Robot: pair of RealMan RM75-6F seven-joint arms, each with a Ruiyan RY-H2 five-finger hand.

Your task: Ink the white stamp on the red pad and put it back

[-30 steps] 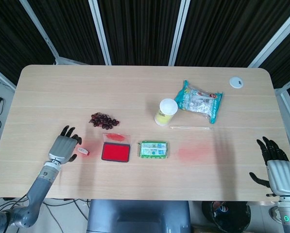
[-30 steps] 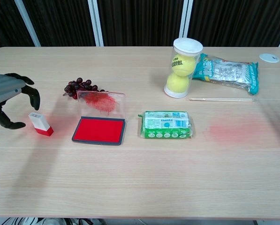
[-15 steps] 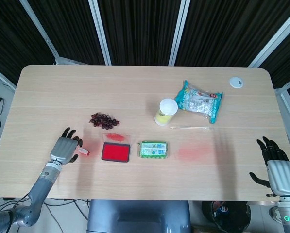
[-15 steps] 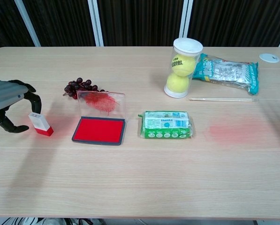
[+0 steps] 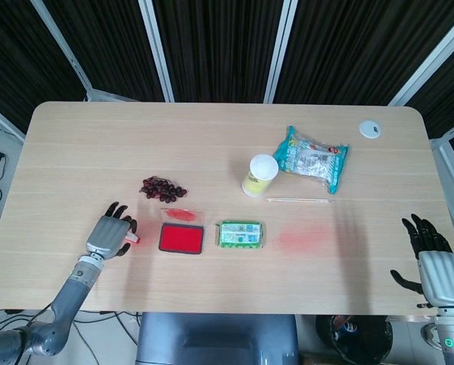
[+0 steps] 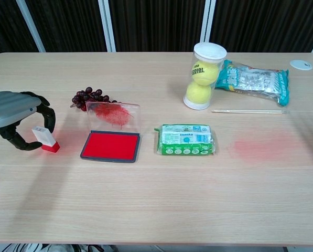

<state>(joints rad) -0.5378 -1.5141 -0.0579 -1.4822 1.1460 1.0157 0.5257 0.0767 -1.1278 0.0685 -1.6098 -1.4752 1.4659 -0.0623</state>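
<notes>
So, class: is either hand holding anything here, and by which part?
Nothing is held yet. The left hand is curled around the stamp; the right hand is empty.

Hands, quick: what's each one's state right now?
Left robot hand: open, fingers curled around the white stamp, not yet gripping it.
Right robot hand: open, holding nothing, above the table's front right corner.

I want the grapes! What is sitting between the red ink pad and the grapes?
Only the ink pad's clear raised lid, smeared red; chest view shows it before the grapes.

The stamp (image 6: 45,139) stands just left of the ink pad (image 6: 110,146).
</notes>
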